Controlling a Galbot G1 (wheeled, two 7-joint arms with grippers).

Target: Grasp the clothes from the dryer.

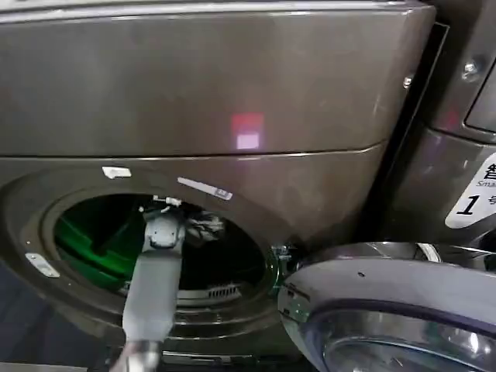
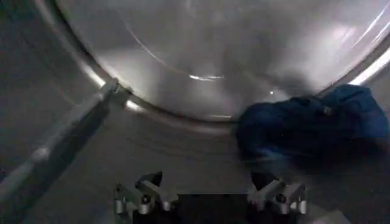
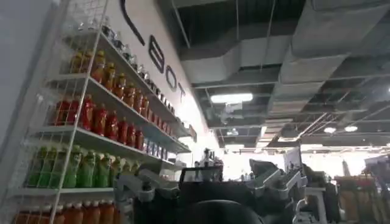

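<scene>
Bronze-grey dryer (image 1: 232,93), door (image 1: 395,310) swung open at 4 o'clock, left arm reaching into the drum mouth.
Left gripper (image 2: 210,193) sits inside with fingers spread wide and empty; navy cloth (image 2: 304,128) lies at its 2 o'clock, just beyond. Right gripper (image 3: 210,182) is parked away, fingers wide, near drink shelves (image 3: 97,122).

Head view dim; red light (image 1: 247,130) glows blurred on dryer (image 1: 194,93) front, green cast inside drum at 9 o'clock. Left wrist view murky, soft focus, glare streak at 3 o'clock. Right wrist view: ceiling lamp (image 3: 231,97) bright, background overexposed toward 5 o'clock.
</scene>
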